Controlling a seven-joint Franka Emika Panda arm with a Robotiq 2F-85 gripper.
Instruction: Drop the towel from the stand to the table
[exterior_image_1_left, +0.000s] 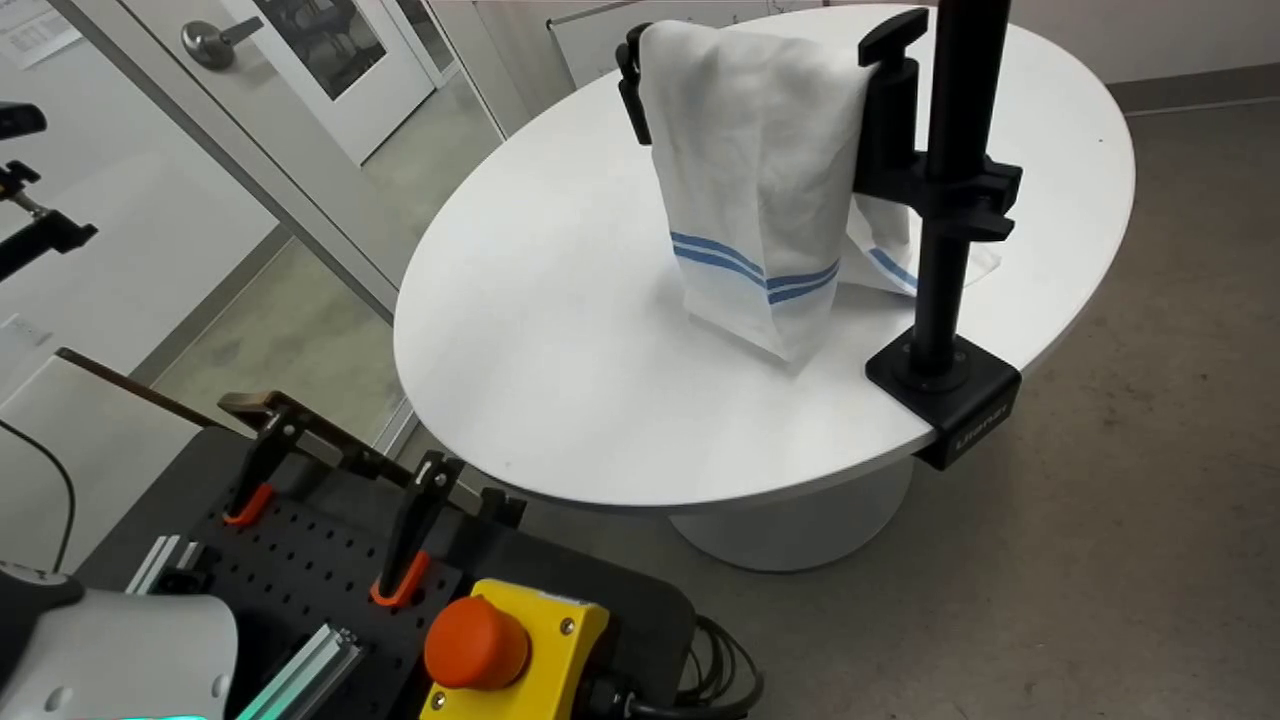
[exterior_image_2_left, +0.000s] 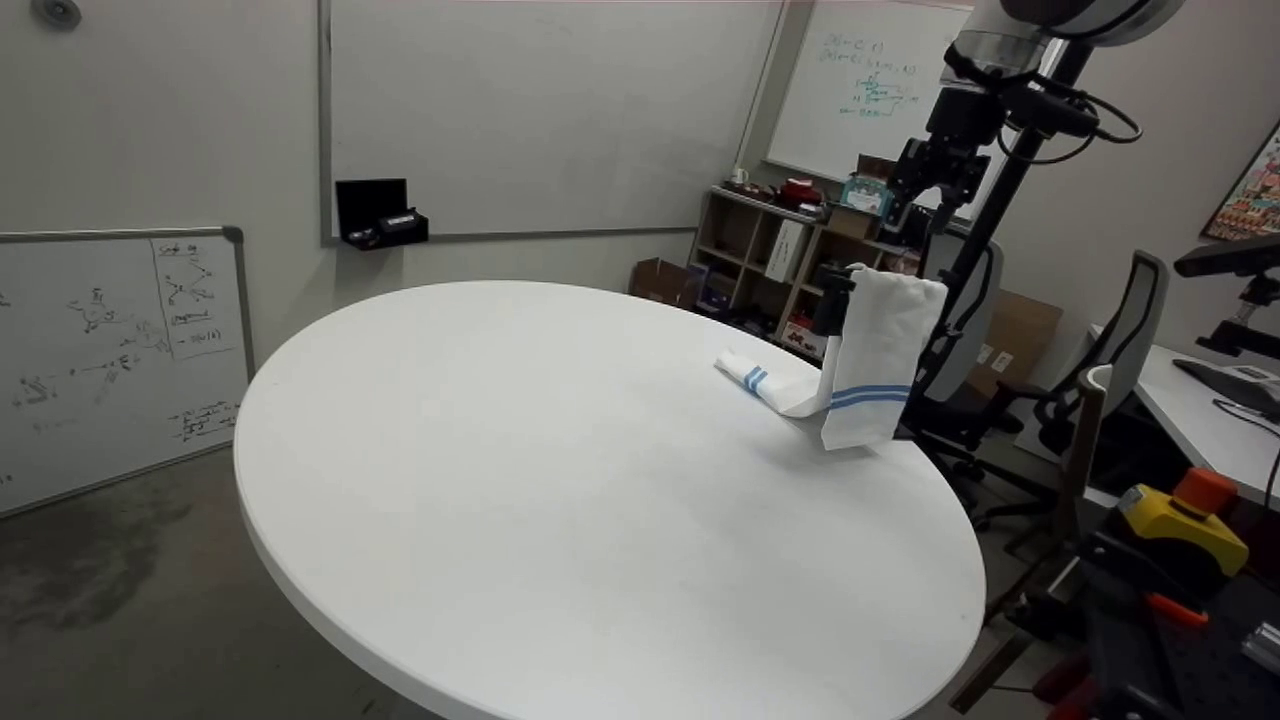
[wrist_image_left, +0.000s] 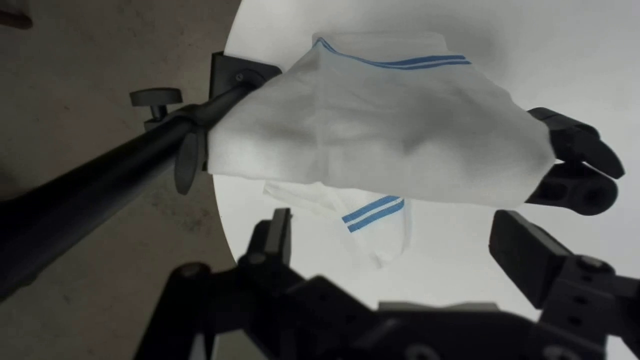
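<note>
- Fingers (wrist_image_left: 525, 260) spread wide, holding nothing that we can see; in the wrist view we get white table (wrist_image_left: 450, 245) and a striped end of the towel (wrist_image_left: 390, 130) in the gap between them.
- Gripper (exterior_image_2_left: 918, 218) hangs above the cloth in an exterior view; we see space between its tips and the top fold.
- Towel position: draped over the arm of the stand (exterior_image_1_left: 945, 195). One side hangs toward the table, and we can't tell whether its lowest corner touches. Other end lies on the table.
- Stand: black, base clamped at the table's rim, pole just beside one side edge of the cloth. In the wrist view we see a black end of its arm poking past the opposite side edge.
- Rim: curves past the stand base and on behind the finger nearer the pole in the wrist view; we see floor (wrist_image_left: 100, 75) beyond it.
- Room: widest sweep of white surface we have runs from the hanging side to the rim away from the stand, in both exterior views.
- Towel look: white, soft, lightly creased, lengthwise fold line down the hanging face, paired blue stripes near the hem, same pair on the lying end.
- Further out: we note a dark bench (exterior_image_1_left: 640, 620) near the rim, with yellow box (exterior_image_1_left: 560, 650), orange-red button (exterior_image_1_left: 475, 640) and clamps (exterior_image_1_left: 408, 530).
- Background: whiteboard (exterior_image_2_left: 550, 110), chair (exterior_image_2_left: 1125, 335).
</note>
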